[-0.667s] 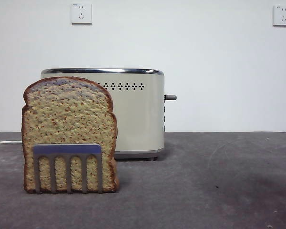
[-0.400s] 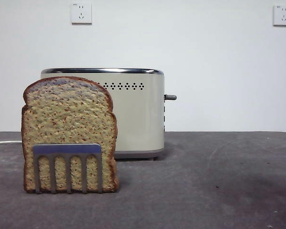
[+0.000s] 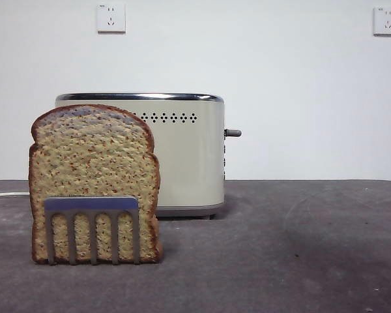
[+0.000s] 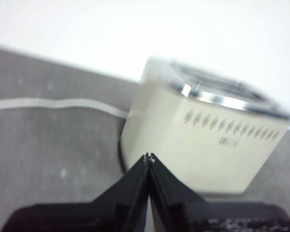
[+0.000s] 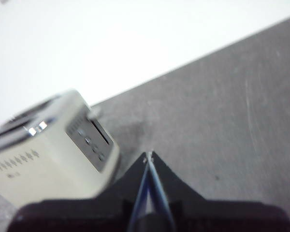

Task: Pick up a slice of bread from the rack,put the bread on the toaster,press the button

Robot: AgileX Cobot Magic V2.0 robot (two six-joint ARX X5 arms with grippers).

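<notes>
So the slice of bread is standing upright in the rack at the near left of the counter, with the rack's steel comb covering only its lower part and the domed top poking well above. The toaster sits right behind it, partly hidden by the bread, with its chrome rim a bit higher than the crust. The button sticks out sideways from the toaster's right-hand narrow end, nothing around it.

Loads of open room: the whole right half of the counter is bare grey surface, and the space above the bread and toaster is free too. A white cord trails off the left edge.

Both arms are up out of the front view. The left claw has its jaws pressed together, holding nothing, pointing at the toaster's long side. The right claw is also closed and empty, hanging over bare counter near the toaster's control end.

There's a tiny logo on the toaster in the wrist views, but it's too blurry to read. Two wall sockets are up on the wall.
</notes>
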